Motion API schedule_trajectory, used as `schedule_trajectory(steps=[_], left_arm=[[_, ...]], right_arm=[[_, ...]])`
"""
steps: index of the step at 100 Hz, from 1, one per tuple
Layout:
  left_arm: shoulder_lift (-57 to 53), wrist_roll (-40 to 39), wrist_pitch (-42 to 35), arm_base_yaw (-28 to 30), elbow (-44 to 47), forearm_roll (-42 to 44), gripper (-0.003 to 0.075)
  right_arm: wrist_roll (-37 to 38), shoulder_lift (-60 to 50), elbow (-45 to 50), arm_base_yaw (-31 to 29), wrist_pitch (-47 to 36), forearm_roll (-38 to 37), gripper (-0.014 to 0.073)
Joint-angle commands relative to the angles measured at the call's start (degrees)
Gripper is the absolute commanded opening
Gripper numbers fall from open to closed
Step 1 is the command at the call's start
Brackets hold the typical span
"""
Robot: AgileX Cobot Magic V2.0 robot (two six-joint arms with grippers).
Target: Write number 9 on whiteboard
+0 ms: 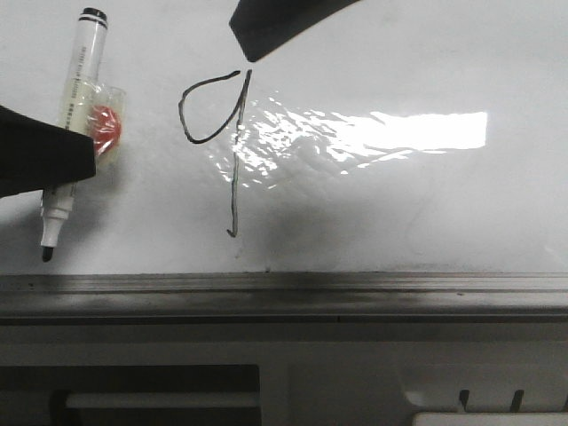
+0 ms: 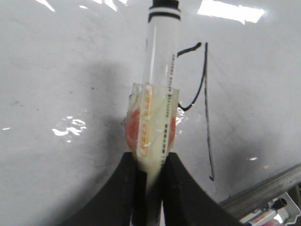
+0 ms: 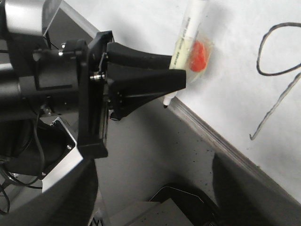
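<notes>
The number 9 stands in thin black line on the whiteboard, with an open loop and a long stem ending in a small hook. It also shows in the left wrist view as the number 9. My left gripper is shut on a clear-barrelled marker wrapped in tape with a red patch, to the left of the figure. The marker's tip points down near the board's lower edge; contact cannot be told. My right gripper stands open and holds nothing, off the board's edge.
A grey metal rail edges the board at the front, with a grey ledge below it. A dark part of the right arm hangs over the board above the figure. Spare markers lie beyond the rail. Strong glare sits right of the figure.
</notes>
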Motion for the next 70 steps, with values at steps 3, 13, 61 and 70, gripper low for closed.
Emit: schedule_trajectory(steps=[3, 13, 61, 70], left_arm=[[1.1, -0.4, -7.0, 0.1, -1.5, -0.8, -0.0020], [2.8, -0.4, -6.8, 0.1, -1.5, -3.2, -0.0020], [3.3, -1.4, -6.8, 0.0, -1.5, -6.2, -0.0020], [3.3, -1.4, -6.8, 0.0, -1.5, -6.2, -0.0019]], right_arm=[[-0.8, -1.3, -2.0, -0.1, -3.6, -0.1, 0.0443], [-0.8, -1.3, -2.0, -0.1, -3.6, -0.1, 0.0443], [-0.8, -1.3, -2.0, -0.1, -3.2, -0.1, 0.0443], [-0.8, -1.3, -2.0, -0.1, -2.9, -0.1, 0.0443]])
